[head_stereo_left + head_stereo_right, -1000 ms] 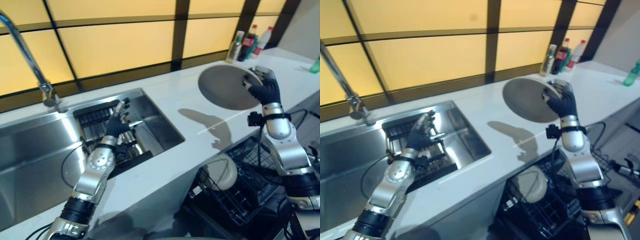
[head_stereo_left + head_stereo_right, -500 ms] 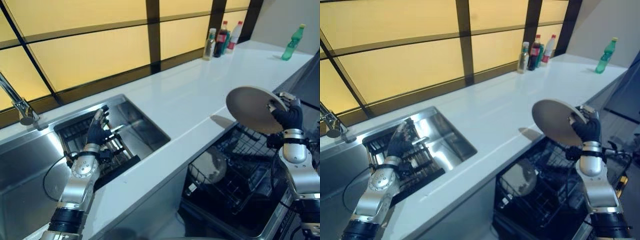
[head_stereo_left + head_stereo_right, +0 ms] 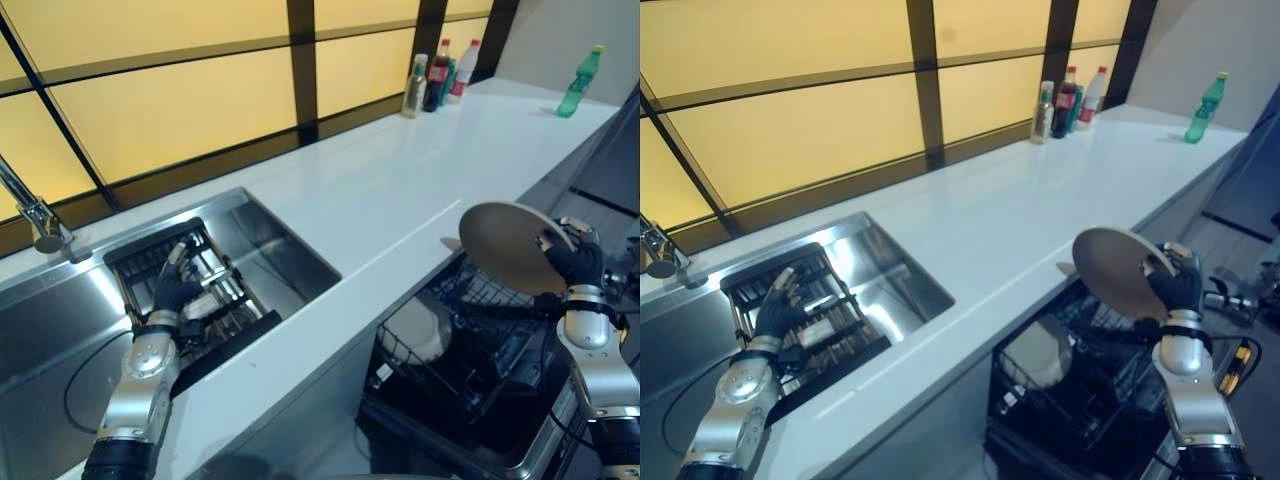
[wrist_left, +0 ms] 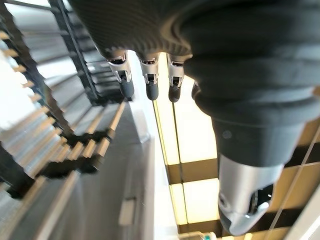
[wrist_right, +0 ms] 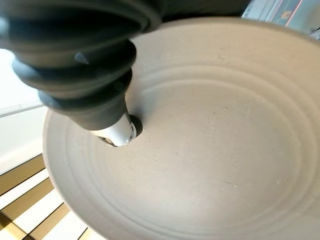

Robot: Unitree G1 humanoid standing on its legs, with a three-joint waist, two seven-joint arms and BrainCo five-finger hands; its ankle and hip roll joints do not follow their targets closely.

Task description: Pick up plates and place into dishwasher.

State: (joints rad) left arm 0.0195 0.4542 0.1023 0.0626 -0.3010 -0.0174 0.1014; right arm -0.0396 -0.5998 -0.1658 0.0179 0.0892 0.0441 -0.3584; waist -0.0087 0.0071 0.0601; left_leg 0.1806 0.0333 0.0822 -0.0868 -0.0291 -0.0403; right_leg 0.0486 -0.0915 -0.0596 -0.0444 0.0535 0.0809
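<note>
A round grey plate (image 3: 503,245) stands tilted on edge in the air above the open dishwasher's black wire rack (image 3: 480,350). My right hand (image 3: 574,262) is shut on the plate's right rim; in the right wrist view its thumb (image 5: 118,133) presses on the plate's face (image 5: 225,150). A white dish (image 3: 418,327) stands in the rack's left part. My left hand (image 3: 174,292) hovers open over the black dish rack (image 3: 222,300) inside the sink, its fingers (image 4: 146,80) straight and holding nothing.
The white counter (image 3: 370,190) runs between the steel sink (image 3: 290,245) and the dishwasher. Several bottles (image 3: 432,78) stand at the back by the window and a green bottle (image 3: 579,70) at the far right. A faucet (image 3: 35,215) rises behind the sink.
The camera has swung right. My right hand has carried the grey plate off the counter to above the dishwasher rack. My left hand has sunk lower onto the sink rack.
</note>
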